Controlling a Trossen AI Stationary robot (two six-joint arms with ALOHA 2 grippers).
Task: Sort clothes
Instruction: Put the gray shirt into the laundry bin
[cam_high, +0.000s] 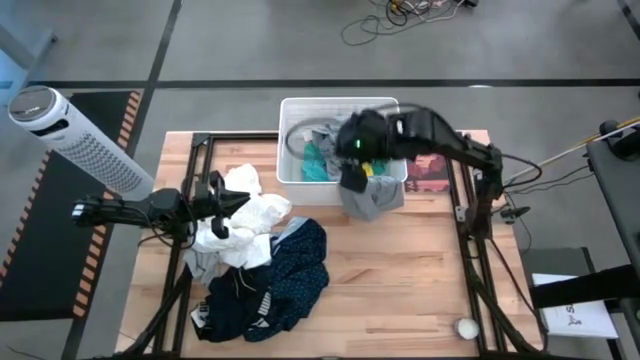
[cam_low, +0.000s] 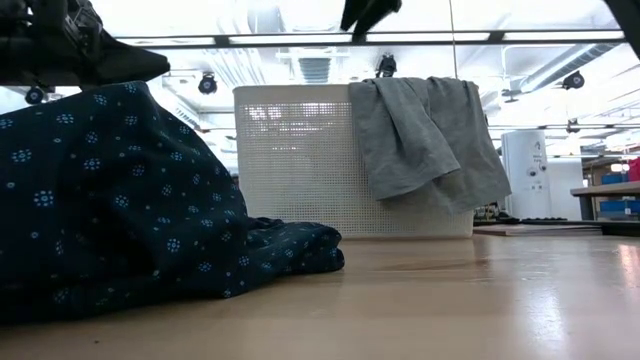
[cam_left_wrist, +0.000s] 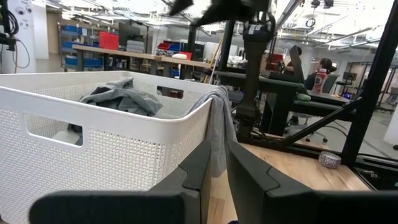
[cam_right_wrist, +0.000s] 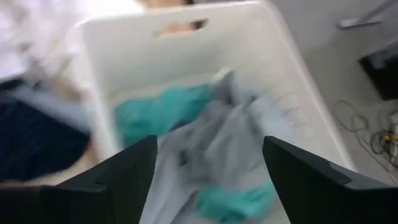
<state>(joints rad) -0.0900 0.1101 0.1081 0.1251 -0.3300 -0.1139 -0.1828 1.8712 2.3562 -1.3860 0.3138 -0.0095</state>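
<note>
A white perforated basket (cam_high: 295, 110) stands at the upper middle of the high view on the wooden counter (cam_high: 400, 270). A white perforated cylinder (cam_high: 80, 140) lies in the upper left, off the counter's edge. A small round thing (cam_high: 466, 327) sits in the lower right of the counter, a dark red flat thing (cam_high: 432, 168) lies right of the basket, and a sheet of paper (cam_high: 580, 318) shows at the far lower right; its writing cannot be read. In the left wrist view a person (cam_left_wrist: 323, 67) sits at the upper right.

The grey garment (cam_high: 372, 195) hangs over the basket's near rim, half inside and half down the outer wall. A teal garment (cam_high: 318, 160) lies inside the basket. The right gripper (cam_high: 352, 172) hovers just above the grey garment with its fingers part open and nothing between them.

White garments (cam_high: 250, 215) are piled left of centre, and the navy dotted garment (cam_high: 285, 280) lies spread below them. The left gripper (cam_high: 228, 208) hovers over the white pile, fingers nearly together; whether it pinches cloth cannot be told.
</note>
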